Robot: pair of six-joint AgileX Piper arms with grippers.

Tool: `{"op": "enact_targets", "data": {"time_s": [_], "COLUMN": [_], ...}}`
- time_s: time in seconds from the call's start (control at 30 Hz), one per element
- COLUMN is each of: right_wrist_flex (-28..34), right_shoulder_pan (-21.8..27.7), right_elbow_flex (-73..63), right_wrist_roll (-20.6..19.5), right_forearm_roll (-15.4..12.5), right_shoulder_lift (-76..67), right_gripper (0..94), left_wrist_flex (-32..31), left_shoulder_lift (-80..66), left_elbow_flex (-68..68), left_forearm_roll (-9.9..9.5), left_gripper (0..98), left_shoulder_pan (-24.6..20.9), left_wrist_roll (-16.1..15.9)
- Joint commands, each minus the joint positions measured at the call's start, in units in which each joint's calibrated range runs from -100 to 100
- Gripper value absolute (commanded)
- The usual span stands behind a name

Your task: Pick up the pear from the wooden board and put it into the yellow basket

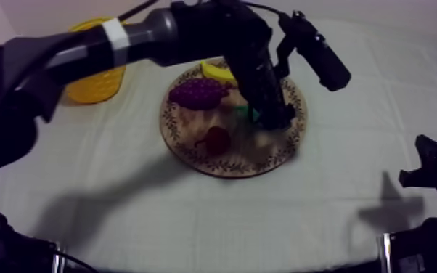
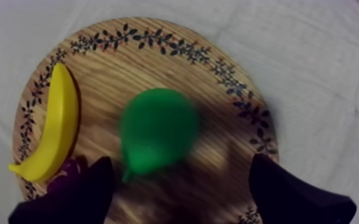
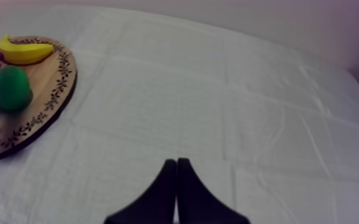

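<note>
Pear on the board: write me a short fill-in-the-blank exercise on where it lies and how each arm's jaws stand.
1. The pear lies on the board, not yet in the ___ basket.
2. The left jaws stand ___ above the pear, one finger to each side of it.
3. The right jaws are ___ over bare cloth, away from the board.
Missing words: yellow; open; shut.

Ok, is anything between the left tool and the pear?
No. In the left wrist view, only bare wooden board shows between the open left tool and the pear; the banana lies off to one side.
</note>
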Motion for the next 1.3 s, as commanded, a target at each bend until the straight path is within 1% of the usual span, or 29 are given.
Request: {"op": "enact_targets", "data": {"time_s": [0.0,0.2,0.33,0.47,0.67,0.83,0.97,1.27], "right_wrist_flex": [0.04,0.04,0.04,0.04,0.04,0.04,0.04,0.04], "right_shoulder_pan": [0.0,0.0,0.0,0.0,0.0,0.0,0.0,0.0], "right_elbow_flex": [0.03,0.03,0.03,0.03,0.03,0.03,0.03,0.03], "right_wrist_roll": [0.02,0.01,0.02,0.02,0.02,0.02,0.02,0.02], "right_forearm_roll": [-0.01,-0.01,-0.01,-0.01,-0.01,-0.01,-0.01,-0.01], "right_shoulder_lift": [0.01,0.01,0.01,0.01,0.01,0.01,0.01,0.01], "right_gripper": [0.3,0.3,0.3,0.3,0.3,0.3,0.3,0.3], "left_wrist_flex": [5.71,16.59,21.17,24.31,25.79,25.97,26.0,25.93], "left_shoulder_lift": [4.13,10.99,14.39,16.79,19.27,19.43,17.63,11.46], "left_elbow_flex": [-6.92,-16.5,-21.28,-24.75,-28.63,-29.05,-26.44,-20.84], "left_forearm_roll": [-0.24,-1.58,-2.19,-2.95,-4.23,-4.67,-5.22,-5.77], "left_gripper": [83.2,81.1,76.9,71.1,58.5,51.6,49.7,48.2], "left_shoulder_pan": [-0.1,-0.38,-0.37,-0.29,0.02,-0.16,-0.67,-1.6], "left_wrist_roll": [0.3,1.09,1.31,1.94,2.93,4.37,5.18,6.5]}}
